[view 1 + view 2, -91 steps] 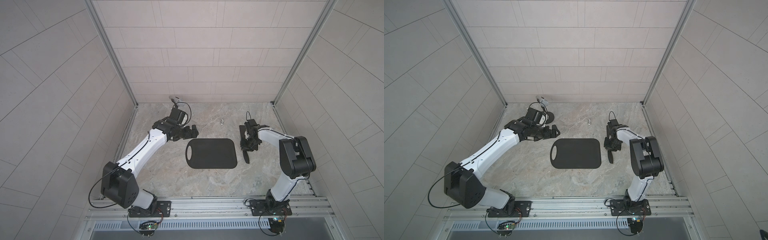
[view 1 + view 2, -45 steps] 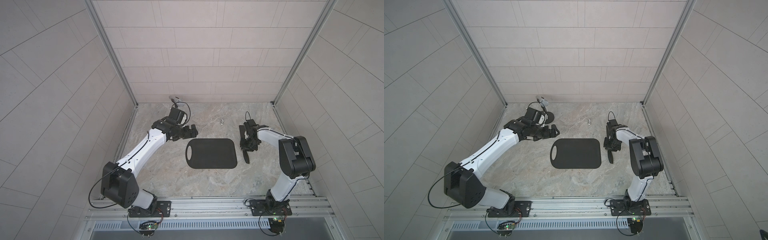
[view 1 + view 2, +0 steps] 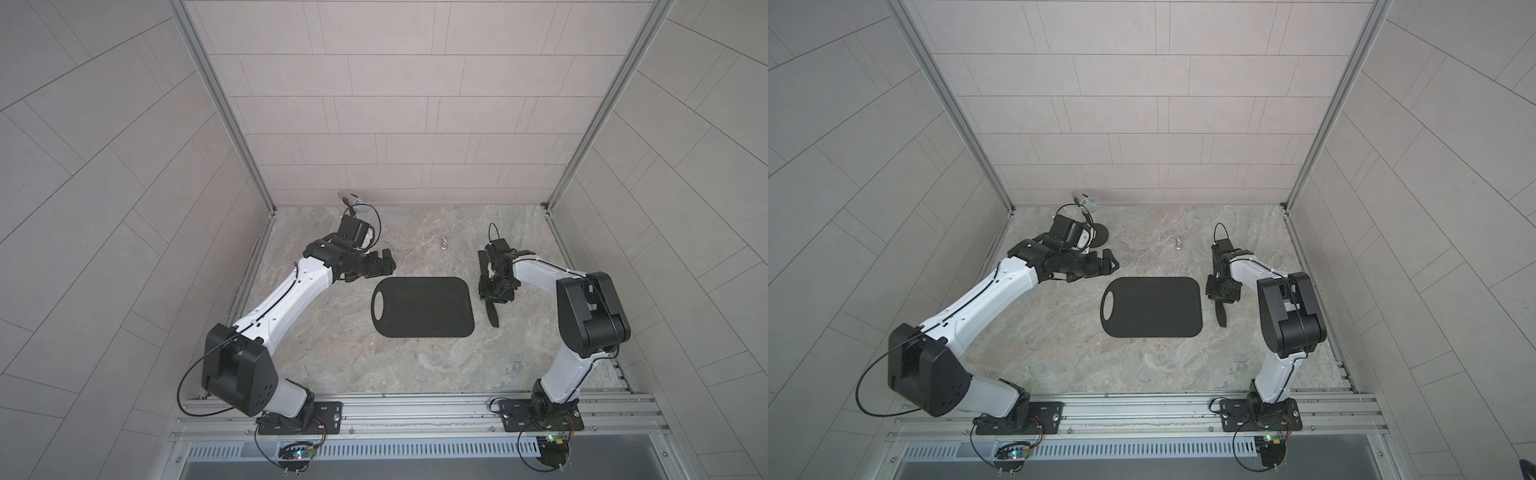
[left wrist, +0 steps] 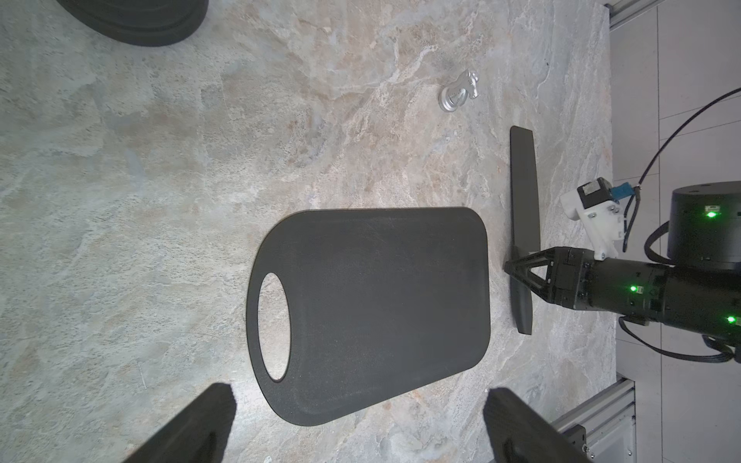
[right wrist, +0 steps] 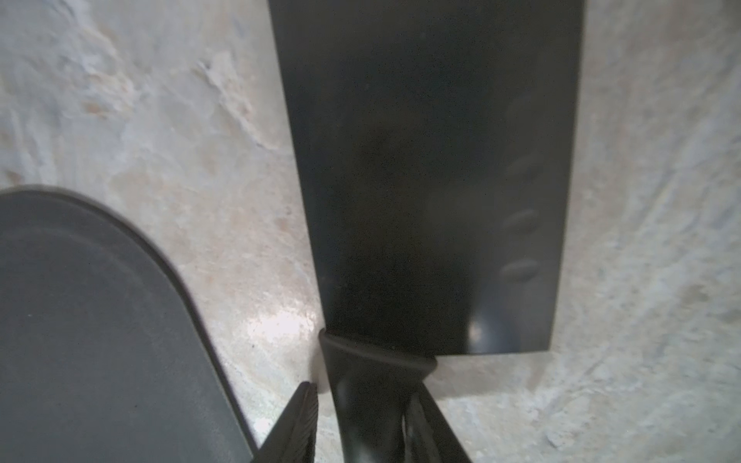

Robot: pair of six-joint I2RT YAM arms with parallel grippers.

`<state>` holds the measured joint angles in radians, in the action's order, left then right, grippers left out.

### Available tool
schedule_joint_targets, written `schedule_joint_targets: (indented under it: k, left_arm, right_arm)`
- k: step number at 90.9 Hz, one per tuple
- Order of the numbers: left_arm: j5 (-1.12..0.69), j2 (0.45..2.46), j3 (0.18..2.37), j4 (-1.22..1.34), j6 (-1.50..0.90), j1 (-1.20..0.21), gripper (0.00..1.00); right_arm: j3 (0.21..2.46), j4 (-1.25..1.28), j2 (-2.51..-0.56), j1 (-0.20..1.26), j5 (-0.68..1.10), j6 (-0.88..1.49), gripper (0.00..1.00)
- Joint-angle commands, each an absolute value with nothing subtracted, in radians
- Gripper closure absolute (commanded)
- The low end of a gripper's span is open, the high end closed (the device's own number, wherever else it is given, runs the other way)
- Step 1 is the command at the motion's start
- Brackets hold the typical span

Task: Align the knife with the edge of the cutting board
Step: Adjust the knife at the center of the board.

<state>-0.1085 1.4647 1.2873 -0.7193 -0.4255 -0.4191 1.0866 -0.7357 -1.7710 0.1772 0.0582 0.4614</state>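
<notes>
Marbled stone table (image 3: 332, 353) inside tiled walls (image 3: 395, 104): in both top views the cutting board (image 3: 424, 307) lies flat, the knife (image 3: 491, 316) just beside its short end opposite the handle hole (image 3: 379, 302), under the right gripper (image 3: 494, 296), while the left gripper (image 3: 384, 262) hangs wide and empty. From the left wrist, the knife runs nearly parallel to that end, not touching. From the right wrist, the fingers (image 5: 298, 425) straddle the knife's handle slightly parted, not clamping it.

Overhead stereo pair, close wrist views sharing cutting board (image 4: 381, 312) (image 5: 80, 320)
</notes>
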Motion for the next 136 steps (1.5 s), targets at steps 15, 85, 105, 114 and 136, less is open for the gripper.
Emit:
schedule_joint_targets:
  k: [15, 85, 105, 114, 136]
  left_arm:
    - [-0.107, 1.464, 1.273, -0.710, -0.416, -0.413, 0.00]
    - [-0.121, 1.415, 1.243, -0.670, -0.420, -0.413, 0.00]
    - [-0.117, 1.406, 1.240, -0.664, -0.423, -0.413, 0.00]
    - [-0.116, 1.403, 1.240, -0.664, -0.423, -0.413, 0.00]
    - [-0.115, 1.401, 1.238, -0.665, -0.424, -0.413, 0.00]
  right_arm:
    - [1.064, -0.768, -1.835, 0.182, 0.008, 0.471, 0.60]
    - [1.128, -0.818, -1.885, 0.198, 0.025, 0.440, 0.74]
    - [1.123, -0.821, -1.862, 0.199, 0.028, 0.439, 0.80]
    - [1.123, -0.826, -1.851, 0.199, 0.033, 0.439, 0.82]
    - [1.128, -0.828, -1.818, 0.199, 0.064, 0.447, 0.89]
